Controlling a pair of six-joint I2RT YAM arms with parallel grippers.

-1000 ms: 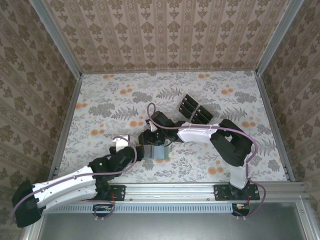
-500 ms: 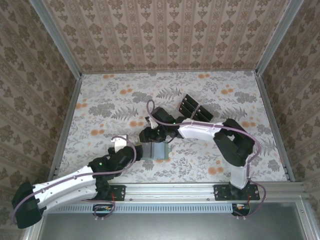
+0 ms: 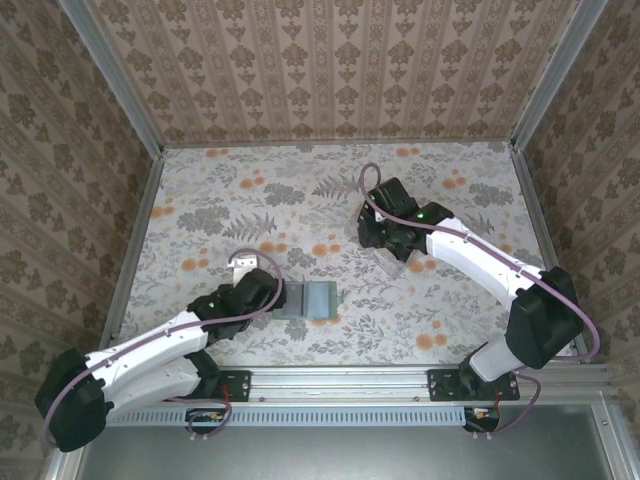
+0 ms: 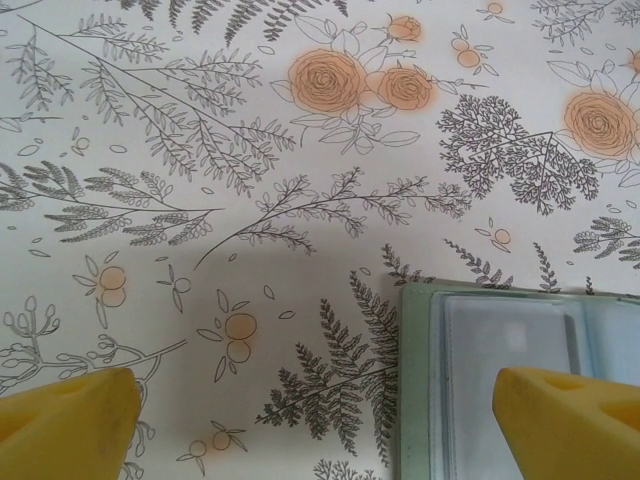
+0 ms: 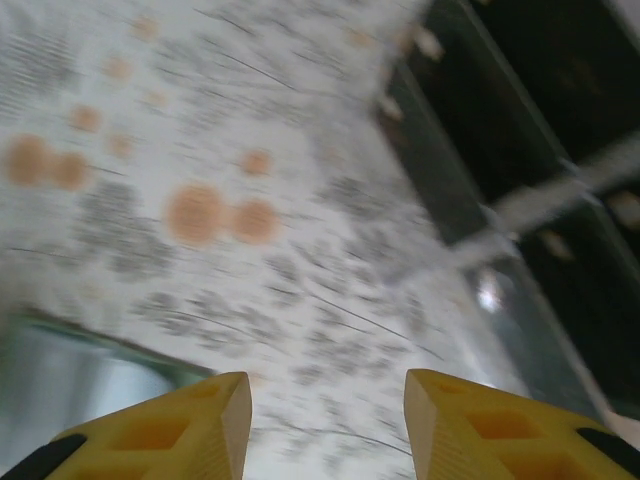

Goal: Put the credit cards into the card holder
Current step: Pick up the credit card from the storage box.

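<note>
Nearest: left end effector [image 4: 315, 425] is sitting at the card holder [image 4: 500, 370] in the near half of the floral-print worktop [image 4: 150, 150]. Its fingers are spread full wide and holding nothing. One yellow fingertip [image 4: 565, 415] is overlapping the holder's open face; contact unclear. The holder is lying open and flat, with a soft sage-green rim and paler glossy slot panels. It's probably floppy and prone to sliding, so it wants pinning at an edge.

Farther back, right end effector [image 5: 325, 430] is hovering part open and empty near the clear tray [image 5: 455, 200] carrying the black credit cards [image 5: 520, 90]. The cards are looking thin, stiff, slick and light. Pinching one across an exposed edge seems best.
</note>
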